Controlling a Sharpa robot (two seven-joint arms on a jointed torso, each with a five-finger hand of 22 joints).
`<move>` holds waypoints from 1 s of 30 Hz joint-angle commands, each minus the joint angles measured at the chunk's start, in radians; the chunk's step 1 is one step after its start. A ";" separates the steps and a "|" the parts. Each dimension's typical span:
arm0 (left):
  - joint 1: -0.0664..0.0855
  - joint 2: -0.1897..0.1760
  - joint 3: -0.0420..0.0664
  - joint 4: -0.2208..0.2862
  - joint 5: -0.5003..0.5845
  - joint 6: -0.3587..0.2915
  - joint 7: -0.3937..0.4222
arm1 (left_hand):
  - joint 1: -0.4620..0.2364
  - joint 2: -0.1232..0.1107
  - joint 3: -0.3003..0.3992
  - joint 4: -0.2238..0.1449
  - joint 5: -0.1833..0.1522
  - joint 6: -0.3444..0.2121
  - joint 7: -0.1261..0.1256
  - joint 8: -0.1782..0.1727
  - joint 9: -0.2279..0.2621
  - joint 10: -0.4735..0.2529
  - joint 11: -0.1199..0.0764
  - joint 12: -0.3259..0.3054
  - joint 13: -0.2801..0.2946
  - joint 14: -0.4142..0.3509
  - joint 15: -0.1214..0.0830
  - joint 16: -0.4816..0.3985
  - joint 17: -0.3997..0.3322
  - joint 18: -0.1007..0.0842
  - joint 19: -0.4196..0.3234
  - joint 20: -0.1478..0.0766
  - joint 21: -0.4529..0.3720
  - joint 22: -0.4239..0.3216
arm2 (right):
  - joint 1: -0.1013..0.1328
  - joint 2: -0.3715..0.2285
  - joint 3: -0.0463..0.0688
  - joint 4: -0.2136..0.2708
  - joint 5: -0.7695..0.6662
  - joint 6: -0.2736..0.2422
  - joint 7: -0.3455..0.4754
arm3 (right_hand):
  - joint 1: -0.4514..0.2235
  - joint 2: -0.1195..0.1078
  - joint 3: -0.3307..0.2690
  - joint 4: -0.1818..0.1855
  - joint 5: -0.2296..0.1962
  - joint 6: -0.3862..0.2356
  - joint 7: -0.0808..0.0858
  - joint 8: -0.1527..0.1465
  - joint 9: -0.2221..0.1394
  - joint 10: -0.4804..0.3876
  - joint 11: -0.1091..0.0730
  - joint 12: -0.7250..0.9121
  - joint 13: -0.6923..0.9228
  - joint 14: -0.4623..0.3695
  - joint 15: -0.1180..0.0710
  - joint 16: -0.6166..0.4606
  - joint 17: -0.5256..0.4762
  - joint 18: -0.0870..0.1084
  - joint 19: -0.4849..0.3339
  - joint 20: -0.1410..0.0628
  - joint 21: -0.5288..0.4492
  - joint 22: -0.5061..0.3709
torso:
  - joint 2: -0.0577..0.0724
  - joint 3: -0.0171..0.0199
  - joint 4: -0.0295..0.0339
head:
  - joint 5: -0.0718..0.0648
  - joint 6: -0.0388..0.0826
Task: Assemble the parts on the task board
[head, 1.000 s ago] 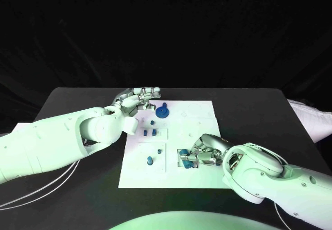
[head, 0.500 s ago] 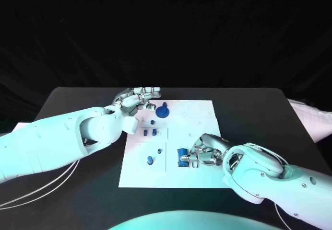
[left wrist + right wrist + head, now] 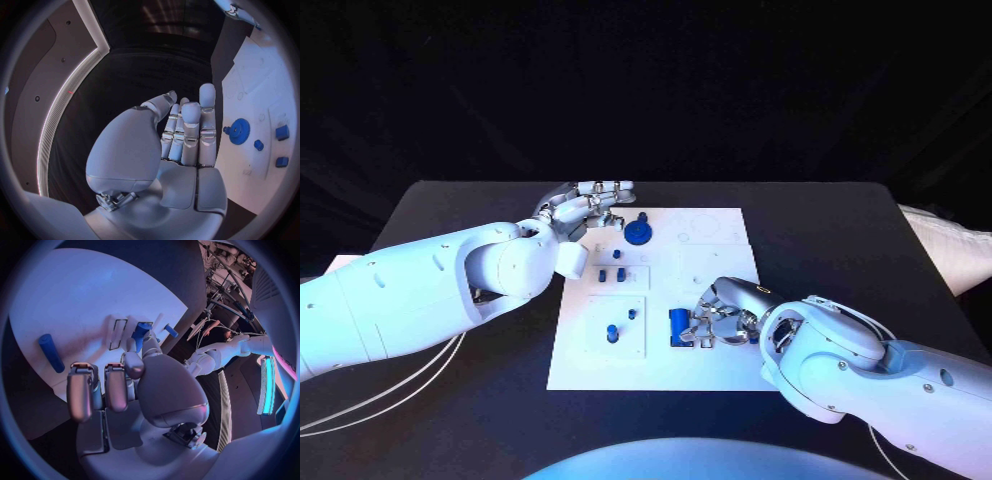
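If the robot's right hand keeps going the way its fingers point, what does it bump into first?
Probably the blue cylinder part lying on the task board. The right hand points at it, already very close; contact is unclear.

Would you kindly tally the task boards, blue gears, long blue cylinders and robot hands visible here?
task board: 1
blue gear: 1
long blue cylinder: 1
hands: 2, the left hand and the right hand
Total: 5
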 commanded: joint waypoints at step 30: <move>0.000 -0.001 0.000 0.000 -0.004 0.020 0.000 | -0.005 0.001 -0.007 -0.001 0.004 -0.008 0.001 0.006 0.002 -0.008 -0.001 0.003 0.001 -0.008 -0.001 0.006 -0.001 0.019 -0.003 0.007 -0.005 -0.001 | 0.047 -0.242 0.004 -0.004 -0.022 0.032 -0.001 | -0.075 -0.003 -0.004 0.091 0.103 -0.016 0.016 -0.069 -0.029 0.000 0.013 -0.030 -0.005 0.058 0.009 -0.003 0.018 -0.003 0.002 0.008 -0.003 0.054 | -0.002 0.0035 -0.0189 | -0.039 0.015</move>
